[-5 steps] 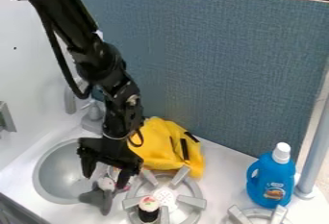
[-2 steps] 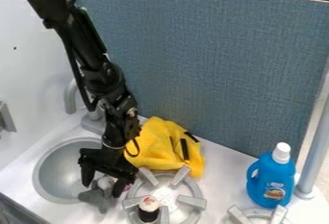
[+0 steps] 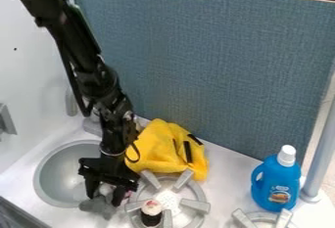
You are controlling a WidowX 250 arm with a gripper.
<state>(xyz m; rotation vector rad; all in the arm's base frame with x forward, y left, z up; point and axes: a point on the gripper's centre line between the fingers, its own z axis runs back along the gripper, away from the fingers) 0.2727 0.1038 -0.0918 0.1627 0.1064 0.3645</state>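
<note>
At lower left, the pincer stands apart astride the grey toy, seemingly mid-grasp, which calls for squeezing evenly next.

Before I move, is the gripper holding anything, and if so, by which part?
Can't tell: the gripper is at the pale part of the gray toy by the sink, but whether it grips is unclear.

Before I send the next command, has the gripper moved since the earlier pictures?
Yes, downward in the view: the gripper's fingertips were higher than the burner's left prong and are now about level with it.
</note>
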